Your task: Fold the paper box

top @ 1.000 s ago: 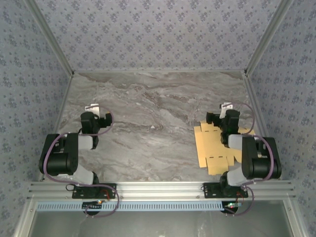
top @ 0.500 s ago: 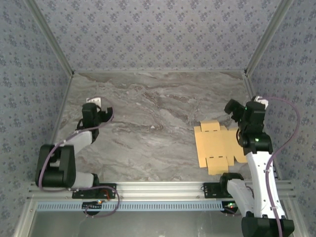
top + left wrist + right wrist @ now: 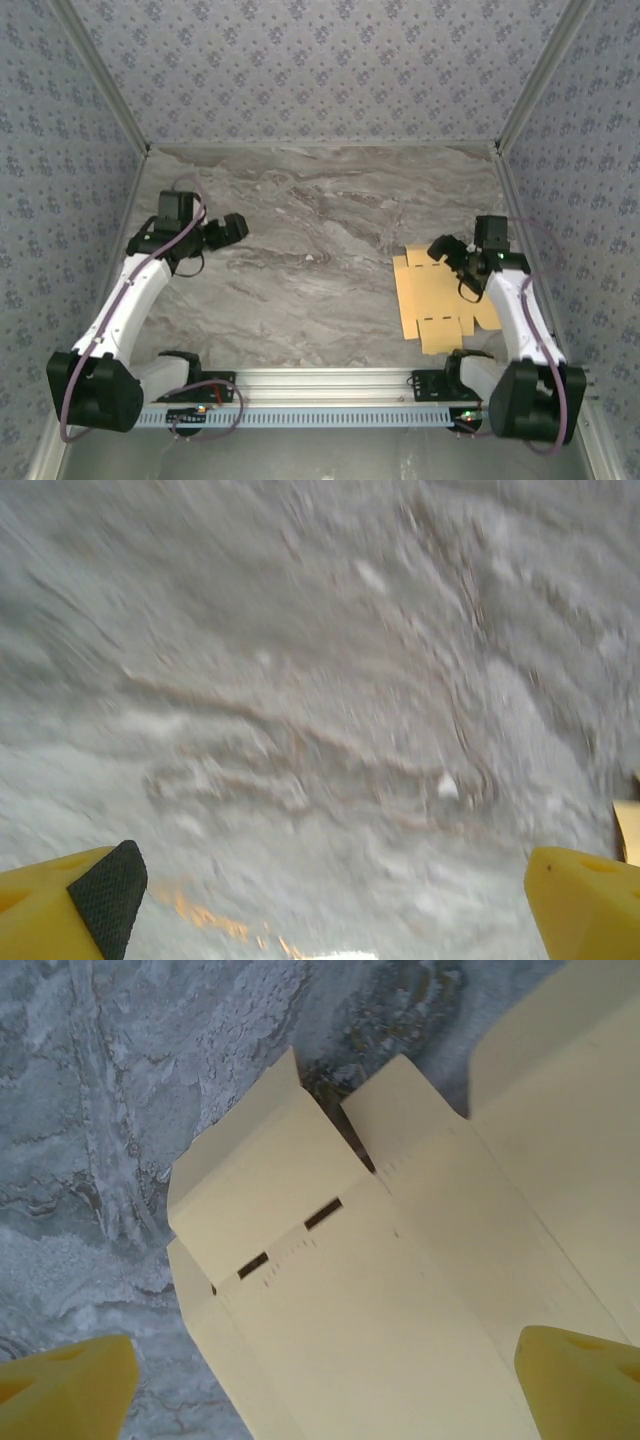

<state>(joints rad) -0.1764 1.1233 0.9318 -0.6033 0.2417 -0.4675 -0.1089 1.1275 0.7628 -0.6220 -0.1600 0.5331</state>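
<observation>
Slots in the paper box (image 3: 400, 1290) show from right wrist; left pincer (image 3: 340, 890) and right pincer (image 3: 330, 1365) gape empty.

We see the paper box (image 3: 440, 300): an unfolded tan die-cut sheet with slotted flaps, flat on the right of the tabletop (image 3: 320, 230).

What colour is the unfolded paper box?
The paper box is pale tan-yellow, clearest in the right wrist view.
</observation>
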